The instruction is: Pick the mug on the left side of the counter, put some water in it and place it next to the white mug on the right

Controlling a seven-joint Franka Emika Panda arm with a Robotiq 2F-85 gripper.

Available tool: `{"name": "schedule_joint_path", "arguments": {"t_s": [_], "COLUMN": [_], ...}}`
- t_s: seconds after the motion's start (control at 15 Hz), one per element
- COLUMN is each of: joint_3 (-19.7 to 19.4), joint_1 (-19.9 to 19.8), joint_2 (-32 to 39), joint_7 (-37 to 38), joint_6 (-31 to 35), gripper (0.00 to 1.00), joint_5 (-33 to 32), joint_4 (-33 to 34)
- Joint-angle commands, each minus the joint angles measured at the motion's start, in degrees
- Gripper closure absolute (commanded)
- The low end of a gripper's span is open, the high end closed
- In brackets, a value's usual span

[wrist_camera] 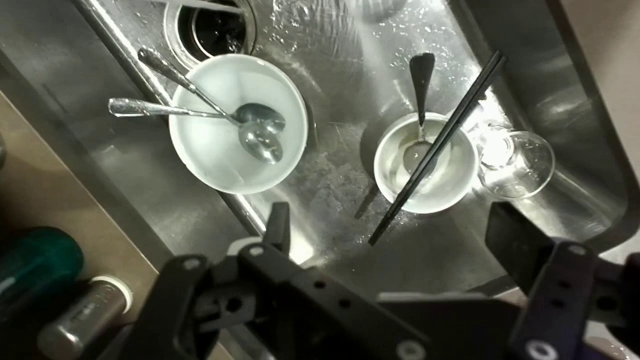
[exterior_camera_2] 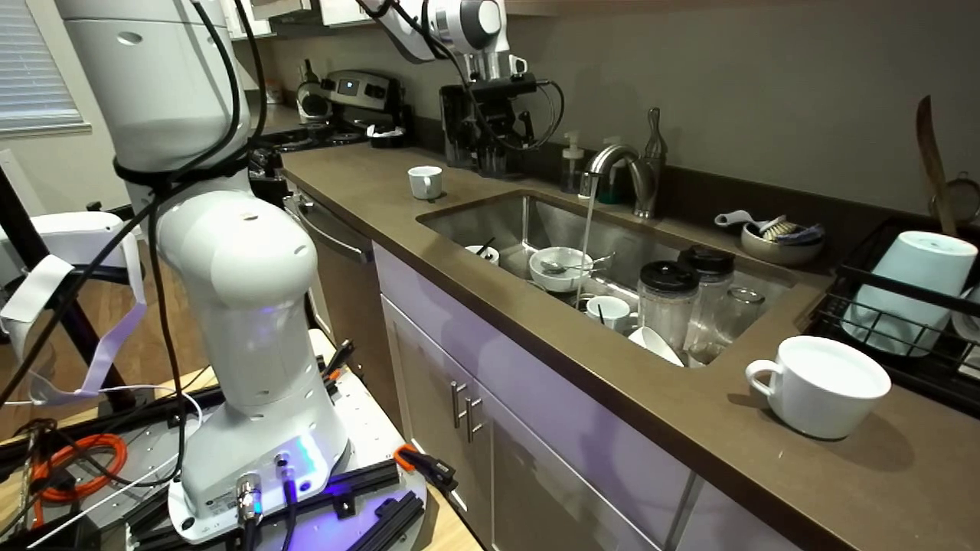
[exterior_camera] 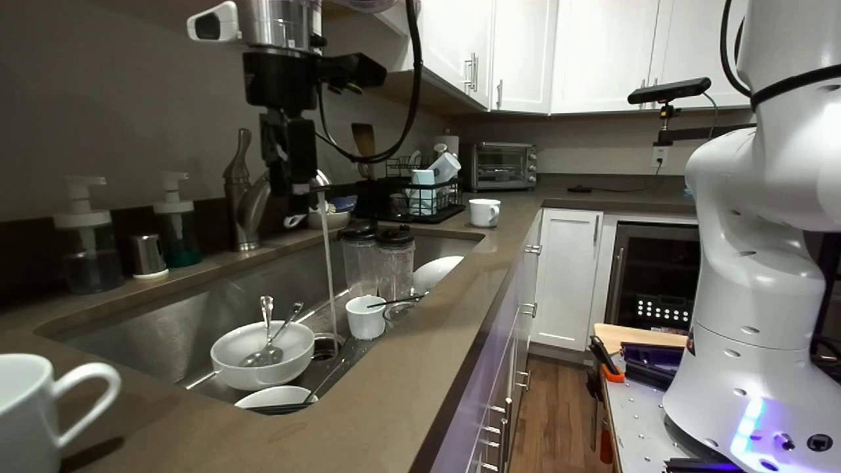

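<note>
The mug (exterior_camera_2: 425, 182), white with a loop handle, stands upright on the counter (exterior_camera_2: 360, 180) beyond the sink's stove end. It also appears as a large mug (exterior_camera: 29, 410) in the near left corner of an exterior view. The white mug (exterior_camera_2: 823, 386) is upright at the opposite end, beside the dish rack, and is the small far mug (exterior_camera: 484, 212) elsewhere. My gripper (wrist_camera: 390, 212) hangs over the sink, pointing down. Its jaws are spread wide with nothing between them. Of the counter mugs, only part of the stove-end one shows in the wrist view. Water (exterior_camera_2: 588, 237) runs from the faucet (exterior_camera_2: 612, 157).
The sink (wrist_camera: 340, 200) below holds a bowl with spoons (wrist_camera: 237, 165), a small bowl with chopsticks (wrist_camera: 425, 200), a clear glass (wrist_camera: 522, 165) and lidded jars (exterior_camera_2: 668, 306). Soap bottles (exterior_camera: 174, 223) line the wall side. A loaded dish rack (exterior_camera_2: 926, 375) is near the white mug.
</note>
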Motion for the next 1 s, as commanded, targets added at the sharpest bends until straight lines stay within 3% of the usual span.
{"name": "schedule_joint_path", "arguments": {"t_s": [0.0, 0.27, 0.73, 0.93], "joint_3": [0.6, 1.3, 6.0, 7.3], "joint_1": [0.1, 0.7, 4.6, 4.8], "joint_2": [0.2, 1.1, 10.9, 11.1], "joint_7": [0.0, -1.4, -5.6, -9.1], "joint_6": [-0.2, 0.5, 1.3, 4.7], "gripper": [0.0, 0.0, 0.0, 0.0], "joint_5": [0.0, -0.3, -1.7, -1.5], "joint_4": [0.2, 0.6, 9.0, 7.7]}}
